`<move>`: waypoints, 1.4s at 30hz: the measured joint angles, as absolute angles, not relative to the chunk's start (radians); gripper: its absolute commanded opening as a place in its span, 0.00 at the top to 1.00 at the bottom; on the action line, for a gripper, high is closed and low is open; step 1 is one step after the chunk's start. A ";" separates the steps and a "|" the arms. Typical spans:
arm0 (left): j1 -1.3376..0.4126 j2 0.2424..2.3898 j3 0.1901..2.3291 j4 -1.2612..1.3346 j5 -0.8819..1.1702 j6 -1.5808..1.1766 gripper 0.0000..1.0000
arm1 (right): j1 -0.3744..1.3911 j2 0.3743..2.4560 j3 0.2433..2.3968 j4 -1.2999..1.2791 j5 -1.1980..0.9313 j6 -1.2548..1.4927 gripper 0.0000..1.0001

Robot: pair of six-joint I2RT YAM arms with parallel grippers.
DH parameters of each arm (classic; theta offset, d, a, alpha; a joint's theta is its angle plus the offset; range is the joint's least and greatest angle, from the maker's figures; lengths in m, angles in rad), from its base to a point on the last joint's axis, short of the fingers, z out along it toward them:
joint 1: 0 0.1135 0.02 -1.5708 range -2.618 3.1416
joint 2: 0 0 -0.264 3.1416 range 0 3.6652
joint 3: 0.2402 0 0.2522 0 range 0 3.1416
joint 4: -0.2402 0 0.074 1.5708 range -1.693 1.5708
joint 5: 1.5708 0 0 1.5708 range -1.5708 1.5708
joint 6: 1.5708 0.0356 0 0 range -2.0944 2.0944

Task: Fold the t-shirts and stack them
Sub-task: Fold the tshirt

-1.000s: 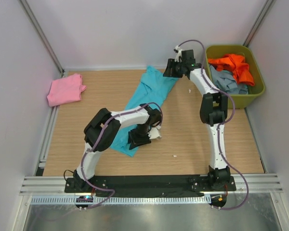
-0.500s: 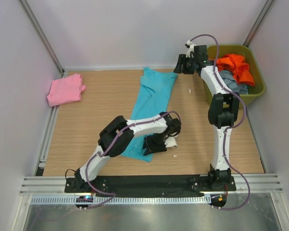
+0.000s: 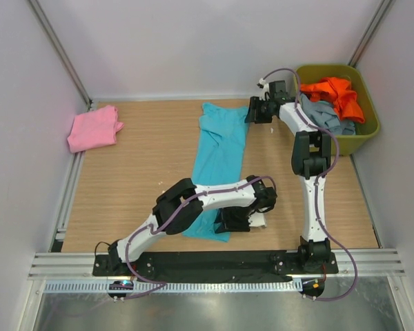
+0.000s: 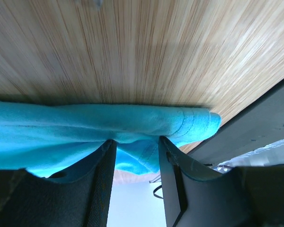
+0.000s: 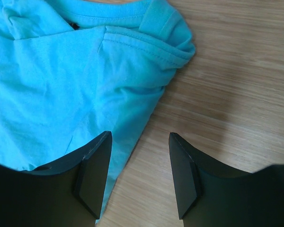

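Note:
The turquoise t-shirt [image 3: 219, 148] lies as a long strip down the middle of the table. My left gripper [image 3: 229, 221] is part open on its near end, low by the table's front edge. In the left wrist view the cloth [image 4: 132, 125] bunches between the fingers [image 4: 168, 163]. My right gripper [image 3: 251, 110] stands open at the far end, right beside the collar [image 5: 113, 19], with nothing between its fingers. One fingertip [image 5: 98, 156] is over the shirt's edge, the other over bare wood. A folded pink t-shirt [image 3: 93, 129] lies at the far left. Orange [image 3: 334, 93] and grey-blue [image 3: 326, 116] tees sit in the bin.
The olive-green bin [image 3: 370, 110] stands at the far right corner, just beyond my right arm. A black rail [image 3: 193, 261] runs along the near table edge, close to my left gripper. Walls enclose the left, back and right sides.
My left gripper has dragged the shirt's near end rightward and toward the front edge, so the shirt lies straighter. The right gripper moved toward the bin, then came back and down beside the collar.

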State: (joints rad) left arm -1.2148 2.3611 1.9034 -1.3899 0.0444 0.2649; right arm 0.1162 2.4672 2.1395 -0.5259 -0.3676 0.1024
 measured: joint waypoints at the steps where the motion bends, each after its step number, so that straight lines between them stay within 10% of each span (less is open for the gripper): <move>1: -1.217 2.372 1.921 -1.398 0.044 0.264 0.57 | 0.117 2.477 2.146 -0.526 -0.370 0.101 0.43; 23: -1.231 2.429 2.009 -1.454 0.017 0.265 0.56 | 0.230 2.640 2.352 -0.464 -0.439 0.101 0.44; 28: -1.245 2.391 1.964 -1.400 -0.054 0.271 0.23 | 0.208 2.628 2.336 -0.464 -0.433 0.100 0.41; 42: -1.243 1.938 1.930 -1.266 -0.121 0.271 0.00 | 0.060 2.031 1.960 -0.455 -0.447 0.179 0.39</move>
State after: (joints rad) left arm -1.2430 1.9385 1.9301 -1.2659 -0.1211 0.2707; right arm 0.0601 2.0312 1.9598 -0.4545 -0.4465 0.1787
